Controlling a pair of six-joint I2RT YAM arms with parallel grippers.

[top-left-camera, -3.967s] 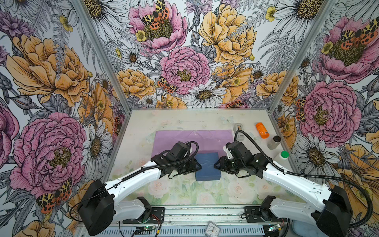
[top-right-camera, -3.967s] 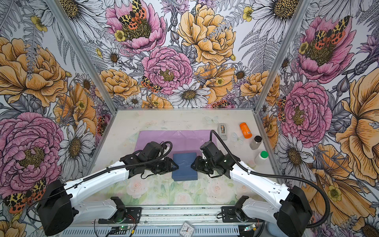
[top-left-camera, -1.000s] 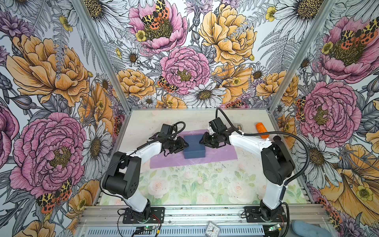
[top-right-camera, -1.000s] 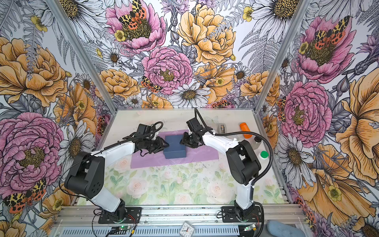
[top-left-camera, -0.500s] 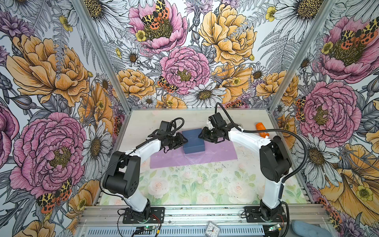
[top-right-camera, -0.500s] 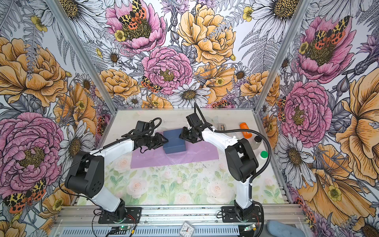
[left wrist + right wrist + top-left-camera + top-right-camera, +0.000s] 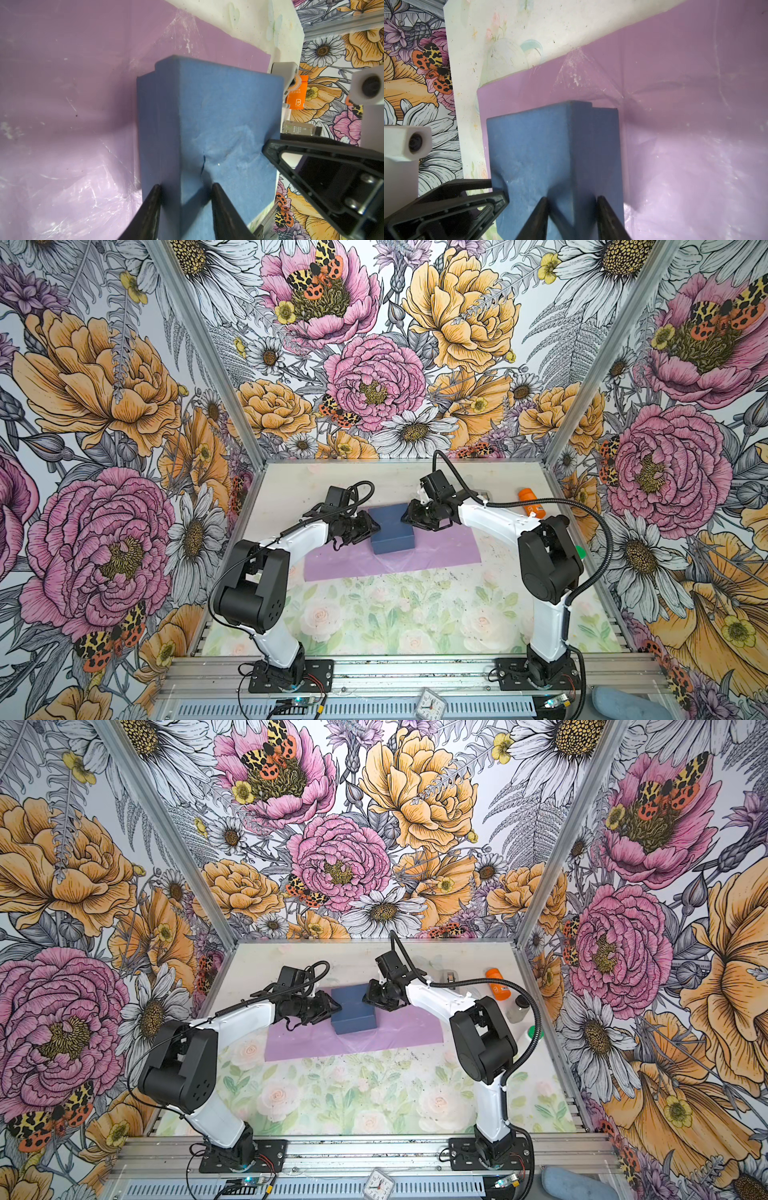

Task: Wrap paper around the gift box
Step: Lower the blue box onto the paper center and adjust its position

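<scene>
Now the left tool (image 7: 376, 526) and right tool (image 7: 405, 517) are clamped on opposite sides of the box (image 7: 392, 531), mid-frame over the paper (image 7: 442, 549). Better to set it level and centred, releasing together.

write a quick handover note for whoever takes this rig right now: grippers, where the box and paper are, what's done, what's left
left gripper: shut on the gift box, at its left side.
right gripper: shut on the gift box, at its right side.
The gift box is over the far part of the paper, about midway across. I cannot tell whether it rests on the sheet or hangs just above it.
The paper lies flat, lilac face up, no flap folded.
Done: box brought over the paper.
Left: set it down, let go, fold the paper round it and fasten it.
</scene>
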